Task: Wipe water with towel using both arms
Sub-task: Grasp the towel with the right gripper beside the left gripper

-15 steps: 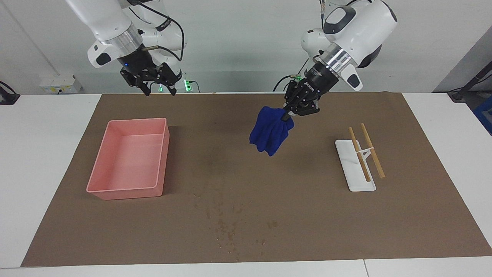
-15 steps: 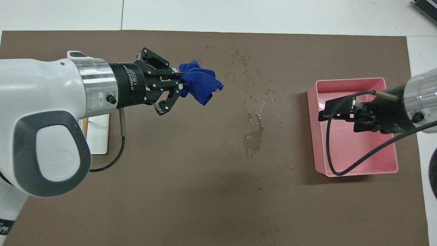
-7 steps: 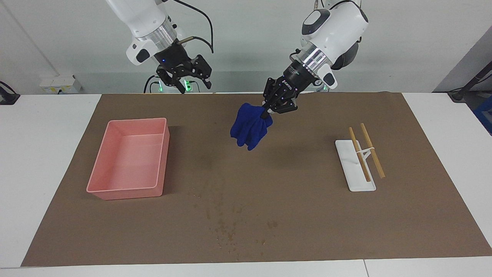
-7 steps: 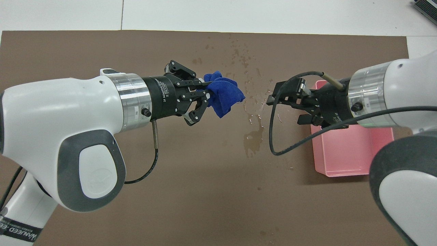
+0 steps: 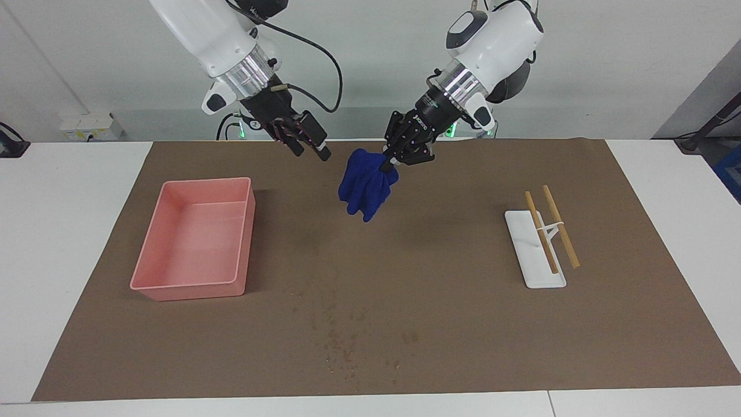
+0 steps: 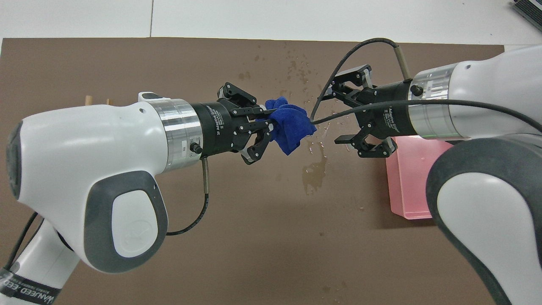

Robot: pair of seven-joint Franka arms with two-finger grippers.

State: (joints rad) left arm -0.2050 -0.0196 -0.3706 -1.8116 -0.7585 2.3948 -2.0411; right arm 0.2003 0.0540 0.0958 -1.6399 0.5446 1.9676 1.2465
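The deep-blue towel (image 5: 367, 186) hangs in the air as a bunch over the middle of the brown mat, with my left gripper (image 5: 386, 167) shut on its upper edge. In the overhead view the towel (image 6: 292, 127) juts out past the left gripper (image 6: 271, 119). My right gripper (image 5: 312, 152) hovers beside the towel, toward the right arm's end of the table. It stands open, and its fingers (image 6: 336, 112) point at the towel without touching it. Water (image 6: 314, 170) lies in a small puddle on the mat below, with scattered drops (image 5: 341, 341) farther from the robots.
A pink tray (image 5: 146, 278) stands on the mat toward the right arm's end; in the overhead view the right arm partly covers the tray (image 6: 406, 190). A white rack (image 5: 541, 272) with two wooden sticks lies toward the left arm's end. The brown mat (image 5: 463, 324) covers most of the table.
The left gripper has carried the towel toward the right arm's end. The right gripper has swung from over the pink tray to just beside the towel, its jaws narrowing slightly.
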